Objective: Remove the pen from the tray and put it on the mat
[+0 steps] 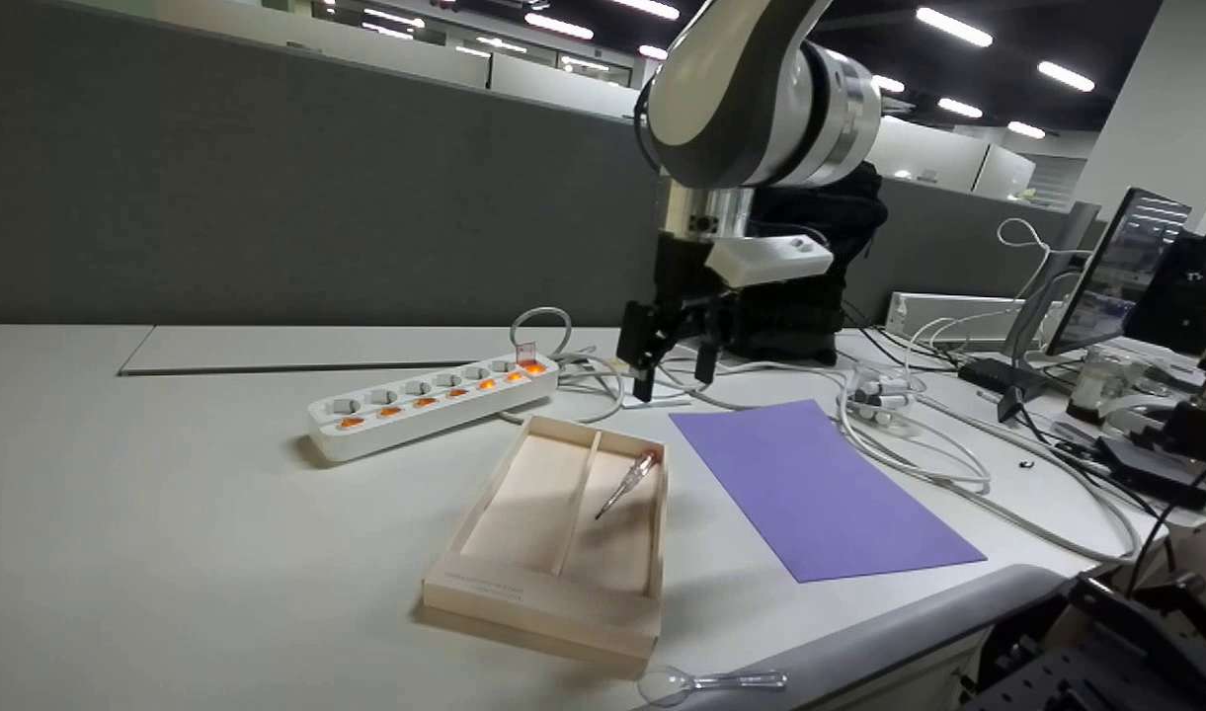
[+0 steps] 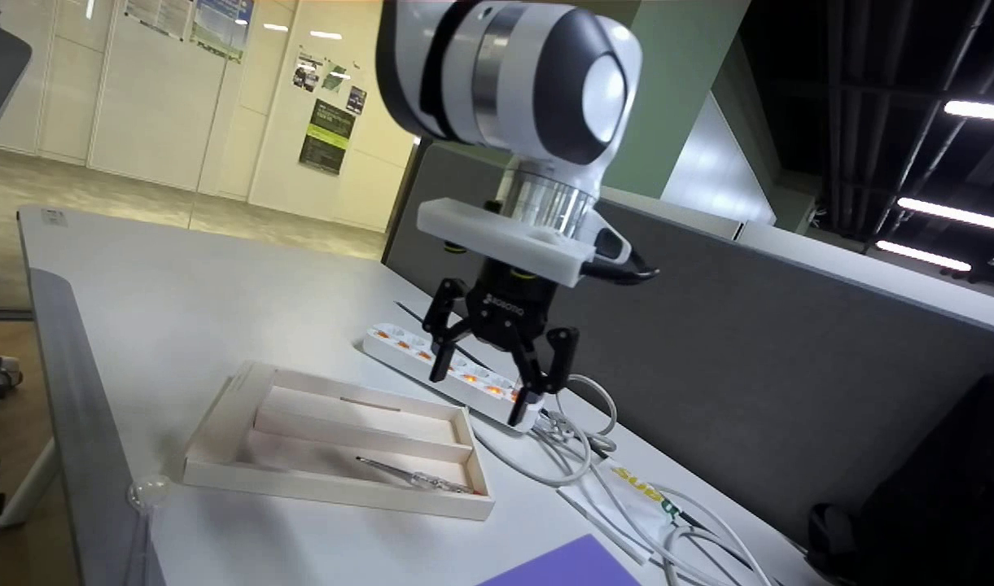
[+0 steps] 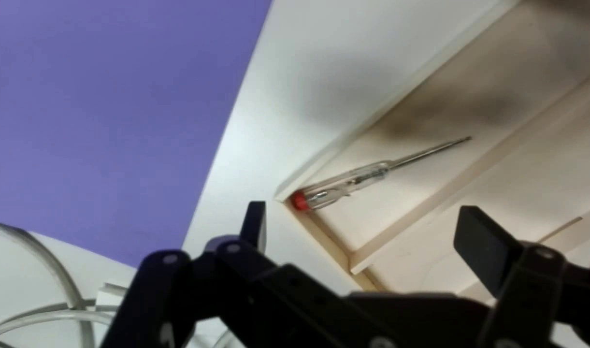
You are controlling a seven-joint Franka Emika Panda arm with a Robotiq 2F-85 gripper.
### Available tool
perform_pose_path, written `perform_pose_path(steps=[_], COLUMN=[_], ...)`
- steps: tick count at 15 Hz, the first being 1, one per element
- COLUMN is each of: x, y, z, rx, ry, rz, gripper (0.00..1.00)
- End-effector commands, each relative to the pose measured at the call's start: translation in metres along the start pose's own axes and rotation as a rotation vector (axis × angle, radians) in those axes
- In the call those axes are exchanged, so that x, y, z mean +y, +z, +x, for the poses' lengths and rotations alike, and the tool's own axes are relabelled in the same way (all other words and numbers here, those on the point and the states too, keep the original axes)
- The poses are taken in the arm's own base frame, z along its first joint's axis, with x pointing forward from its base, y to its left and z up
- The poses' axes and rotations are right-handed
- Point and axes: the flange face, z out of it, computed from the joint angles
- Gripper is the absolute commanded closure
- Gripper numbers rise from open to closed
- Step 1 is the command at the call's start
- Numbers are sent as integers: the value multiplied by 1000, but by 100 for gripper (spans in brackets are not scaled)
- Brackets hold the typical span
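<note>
Office setting: a grey partition (image 1: 316,197) stands behind a white table (image 1: 217,563), with ceiling lights (image 1: 953,27) overhead. On the table lie a pale wooden tray (image 1: 523,494) and, just beside it but apart, a flat purple mat (image 1: 830,494). A low divider (image 1: 576,504) splits the tray lengthwise. The pen (image 3: 345,186) is in the tray, in the compartment nearer the mat; I note a clear handle, a red end and a thin metal shaft. The red end sits in the tray's corner; whether it touches the wall I cannot tell. The shaft slants toward the divider, its tip stopping just short. My gripper (image 2: 479,400) hangs above the table near that end of the tray, fingers pointing down and spread wide, holding nothing. In the wrist view one finger overlaps the compartment across the divider from the pen; the other overlaps the white gap between tray and mat. Also on the table: a white power strip (image 1: 435,413) with orange switches, near the tray on the partition side; looped pale cables (image 3: 63,278), some close along the mat; a clear plastic spoon (image 1: 721,681) at the table's edge by the tray.
</note>
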Motion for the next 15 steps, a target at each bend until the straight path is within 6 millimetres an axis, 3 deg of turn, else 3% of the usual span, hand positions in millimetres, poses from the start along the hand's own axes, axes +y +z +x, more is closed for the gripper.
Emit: perform_pose_path(steps=[1,4,11,12,15], x=[-48,-61,-45,-51,-44], y=[17,28,56,54,58], z=[8,6,10,0,5], rx=[5,-15,-110,-102,-104], ry=[63,-43,-486,-398,-464], rz=[-30,-43,-19,-22,-14], gripper=[0,0,0,0,0])
